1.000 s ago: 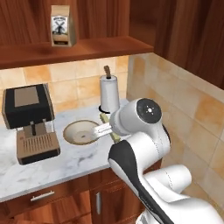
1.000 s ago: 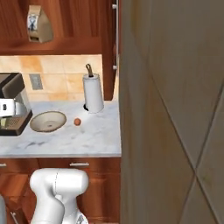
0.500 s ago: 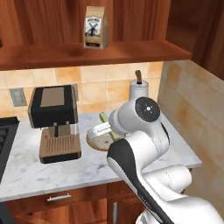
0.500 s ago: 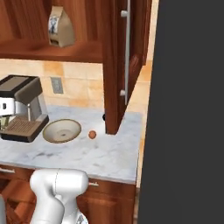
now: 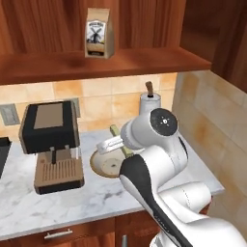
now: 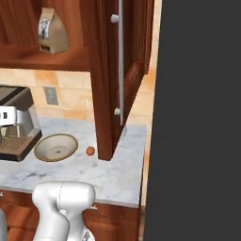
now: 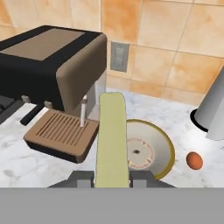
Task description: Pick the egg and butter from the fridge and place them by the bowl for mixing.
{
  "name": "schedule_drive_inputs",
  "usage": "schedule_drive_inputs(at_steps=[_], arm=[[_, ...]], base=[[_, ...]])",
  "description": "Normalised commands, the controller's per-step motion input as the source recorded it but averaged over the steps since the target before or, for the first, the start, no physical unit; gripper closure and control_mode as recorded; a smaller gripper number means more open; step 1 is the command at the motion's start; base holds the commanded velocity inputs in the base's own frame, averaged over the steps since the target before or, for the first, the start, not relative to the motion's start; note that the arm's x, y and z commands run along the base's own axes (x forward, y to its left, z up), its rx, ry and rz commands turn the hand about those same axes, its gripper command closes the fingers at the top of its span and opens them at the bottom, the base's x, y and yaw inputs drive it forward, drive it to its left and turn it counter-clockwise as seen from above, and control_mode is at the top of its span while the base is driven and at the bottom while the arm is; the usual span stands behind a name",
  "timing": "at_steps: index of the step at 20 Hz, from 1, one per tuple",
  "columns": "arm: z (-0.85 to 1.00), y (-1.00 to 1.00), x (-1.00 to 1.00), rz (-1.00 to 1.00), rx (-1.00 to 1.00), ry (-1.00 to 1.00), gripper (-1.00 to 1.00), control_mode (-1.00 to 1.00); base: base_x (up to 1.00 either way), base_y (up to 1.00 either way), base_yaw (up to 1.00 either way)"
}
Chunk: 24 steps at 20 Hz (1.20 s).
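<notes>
My gripper (image 7: 112, 178) is shut on the butter (image 7: 112, 138), a pale yellow-green stick that points away from the hand over the counter. Below and beside the stick lies the beige bowl (image 7: 153, 153), round and shallow. The egg (image 7: 194, 160), small and orange-brown, rests on the marble right of the bowl. From the right base view the egg (image 6: 90, 150) lies just beside the bowl (image 6: 56, 147). From the left base view the butter (image 5: 116, 131) sticks out of the hand above the bowl (image 5: 107, 165).
A black-and-brown coffee machine (image 7: 52, 70) stands left of the bowl, a white paper-towel roll (image 7: 213, 109) to its right. An open wooden cabinet door (image 6: 117, 80) hangs over the counter. A tall dark grey slab (image 6: 200, 117), apparently the fridge, closes the right side. A coffee bag (image 5: 100, 34) sits on the shelf.
Both base views have shifted, so the base has driven and the cameras went with it. The butter stays in my gripper and the egg stays beside the bowl.
</notes>
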Motion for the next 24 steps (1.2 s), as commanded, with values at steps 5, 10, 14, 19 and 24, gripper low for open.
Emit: schedule_drive_inputs(at_steps=[5,10,14,19,24], arm=[[0.0,0.0,0.0,0.0,0.0,0.0,1.0,1.0],[0.0,0.0,0.0,0.0,0.0,0.0,1.0,1.0],[0.0,0.0,0.0,0.0,0.0,0.0,1.0,1.0],[0.0,-0.05,0.07,-0.02,0.01,0.0,1.0,-1.0],[-0.14,-0.09,0.16,-0.18,0.03,0.02,1.0,-1.0]], base=[[0.26,0.28,-0.53],[-0.16,0.65,-0.46],[0.0,0.05,-0.54],[0.0,-0.02,-0.09],[0.0,0.0,0.0]])
